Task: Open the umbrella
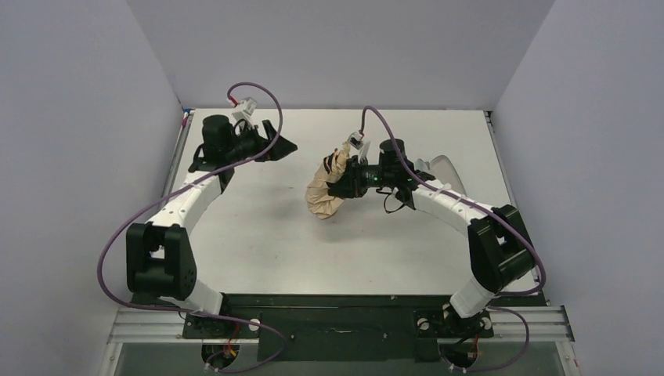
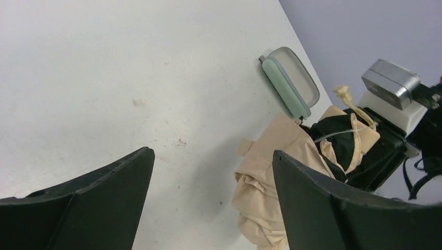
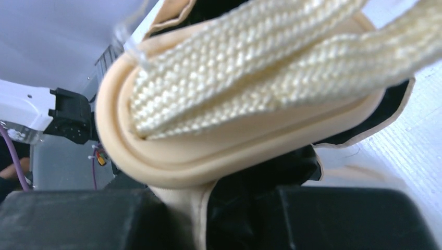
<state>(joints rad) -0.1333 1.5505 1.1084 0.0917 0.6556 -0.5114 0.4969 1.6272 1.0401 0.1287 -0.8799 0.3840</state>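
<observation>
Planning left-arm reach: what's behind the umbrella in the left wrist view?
A mint-green case lies on the table; the umbrella stops just short of its near end. The right gripper, shut on the umbrella, hides what is beside it.

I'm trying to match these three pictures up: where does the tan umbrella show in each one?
Top external: umbrella at the picture's centre, crumpled, unopened.
Left wrist: umbrella at lower right.
Right wrist: umbrella fills the frame, its handle and woven strap close up.
Shared landmark: the right gripper, shut on the umbrella in all three.
</observation>
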